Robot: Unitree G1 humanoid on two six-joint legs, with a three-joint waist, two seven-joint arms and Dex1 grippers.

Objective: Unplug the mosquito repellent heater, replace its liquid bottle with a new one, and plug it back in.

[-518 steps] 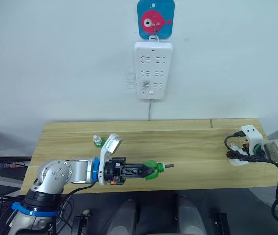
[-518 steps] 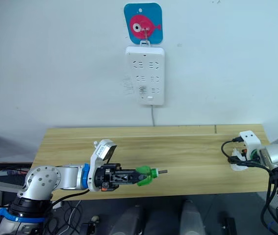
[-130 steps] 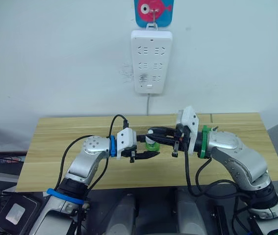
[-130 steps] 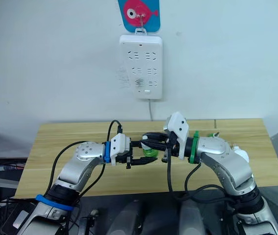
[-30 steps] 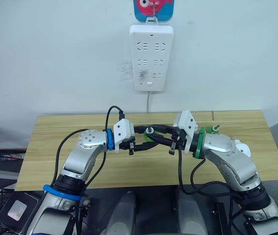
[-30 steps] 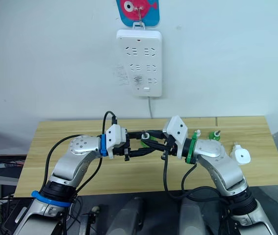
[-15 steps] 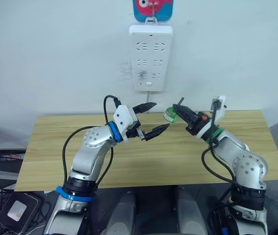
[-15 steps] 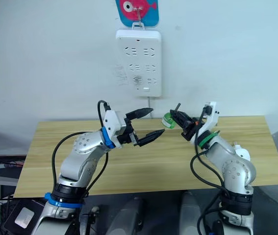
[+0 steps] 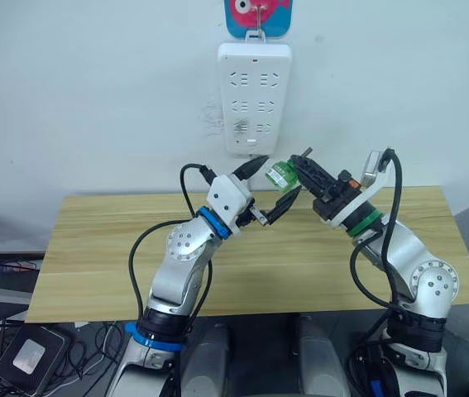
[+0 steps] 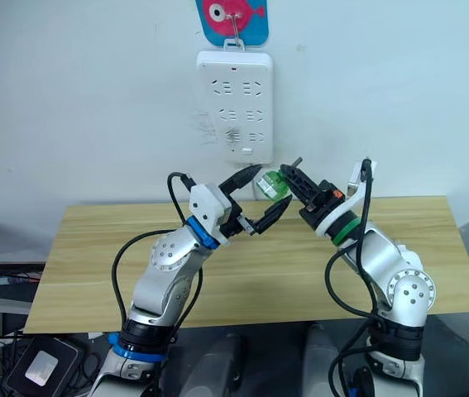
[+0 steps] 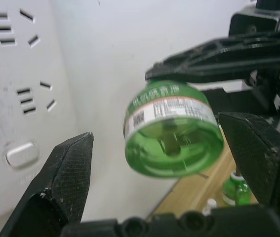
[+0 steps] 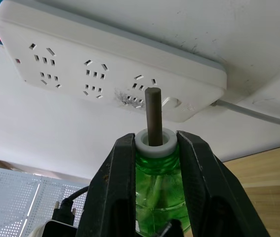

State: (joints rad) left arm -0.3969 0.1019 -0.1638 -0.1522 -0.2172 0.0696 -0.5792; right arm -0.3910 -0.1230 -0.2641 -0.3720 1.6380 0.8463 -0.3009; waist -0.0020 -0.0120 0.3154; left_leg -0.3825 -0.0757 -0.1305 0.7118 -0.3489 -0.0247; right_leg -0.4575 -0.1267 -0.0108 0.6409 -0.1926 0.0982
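A green liquid bottle (image 9: 279,175) with a white label hangs in the air in front of the wall, just below the socket strip. My right gripper (image 12: 154,148) is shut on its neck, and the dark wick (image 12: 153,116) sticks up between the fingers. From the left, my left gripper (image 9: 277,179) stands open with one finger on each side of the bottle's base (image 11: 172,126), not touching it. The mosquito repellent heater is out of view.
A long white socket strip (image 9: 254,99) hangs on the wall under a blue fish plaque (image 9: 257,16), its cable running down behind the wooden table (image 9: 93,248). Another green bottle (image 11: 236,190) stands on the table far below the grippers.
The left gripper let go of the bottle and opened wide. The right gripper took the bottle over from the left gripper, and the open left gripper followed to flank it.
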